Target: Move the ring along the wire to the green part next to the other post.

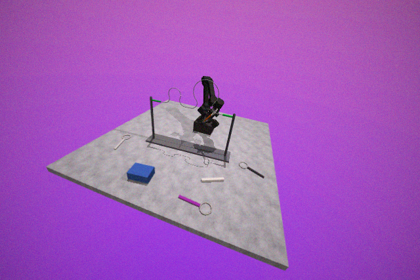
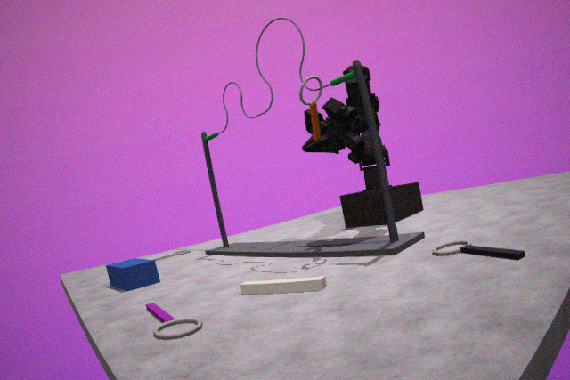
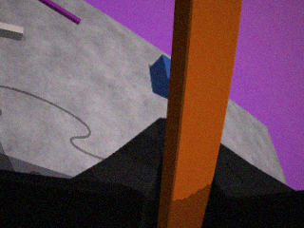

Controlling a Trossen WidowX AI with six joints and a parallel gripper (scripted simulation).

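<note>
The ring [image 2: 301, 92] is around the thin grey wire [image 2: 281, 18] [image 1: 174, 88], at the low bend between the tall loop and the right green part [image 2: 343, 78] [image 1: 227, 115]. I cannot tell whether ring and wire touch. Its orange handle [image 2: 314, 120] [image 1: 207, 117] [image 3: 204, 95] points down from the ring, slightly tilted. My gripper [image 2: 313, 140] [image 3: 172, 129] is shut on the handle near its lower end, below the wire. The other green part [image 2: 211, 136] [image 1: 155, 101] is by the left post [image 2: 214, 191] [image 1: 152, 119].
The right post [image 2: 377, 150] [image 1: 230, 136] stands near the arm. A blue block [image 1: 140, 172] [image 2: 133, 274], a white bar [image 1: 212, 180] [image 2: 282, 285], a purple-handled ring tool [image 1: 189, 200], a black-handled one [image 1: 255, 172] and a white one [image 1: 119, 143] lie on the table.
</note>
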